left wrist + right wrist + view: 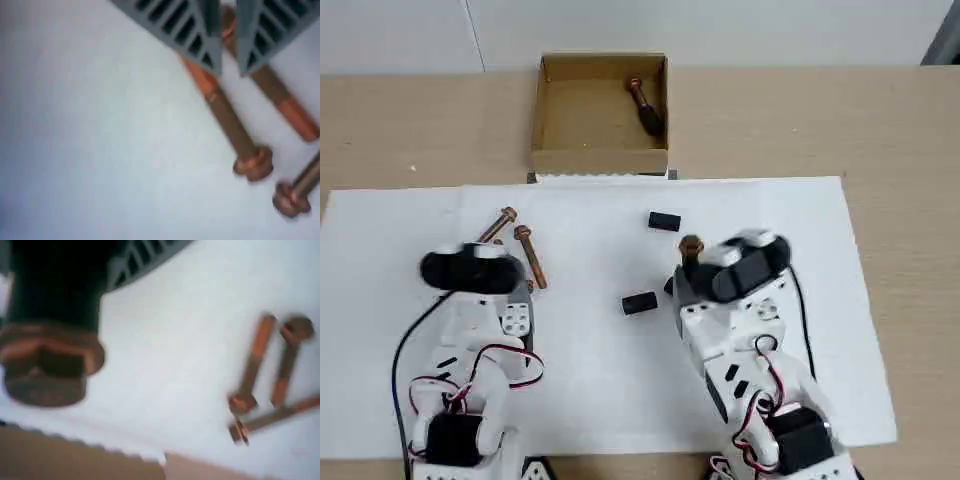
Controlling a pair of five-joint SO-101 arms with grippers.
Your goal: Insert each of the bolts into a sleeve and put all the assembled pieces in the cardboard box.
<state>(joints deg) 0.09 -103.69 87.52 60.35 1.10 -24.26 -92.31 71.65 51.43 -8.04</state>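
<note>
Over the white paper sheet [590,380], my right pincer [686,268] clamps a black cylindrical sleeve [55,285] with a copper-coloured metal bolt [47,365] seated in it, ready for the brown cardboard box [600,158]. My left pincer [227,60] hovers barely parted and empty above the loose copper bolts [235,135].

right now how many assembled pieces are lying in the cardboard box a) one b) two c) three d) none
a: a single assembled piece, a bolt with a dark sleeve on it, lies by the right wall of the cardboard box.
</note>
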